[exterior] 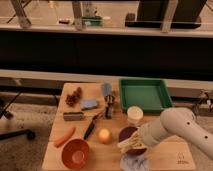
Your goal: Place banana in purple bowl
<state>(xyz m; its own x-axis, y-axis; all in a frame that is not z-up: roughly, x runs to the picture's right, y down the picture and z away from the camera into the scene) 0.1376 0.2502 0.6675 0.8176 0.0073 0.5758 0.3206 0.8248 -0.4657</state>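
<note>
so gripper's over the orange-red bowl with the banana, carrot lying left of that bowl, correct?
Not quite. In the camera view the gripper with the banana is over the purple bowl, not the orange-red bowl, which sits further left. The carrot does lie left of the orange-red bowl.

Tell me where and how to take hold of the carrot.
Grip the carrot across its middle, from straight above. It lies flat and slanted on the table, thin enough to pinch across, with bare wood either side. The claw is over the purple bowl, near the banana.
</note>
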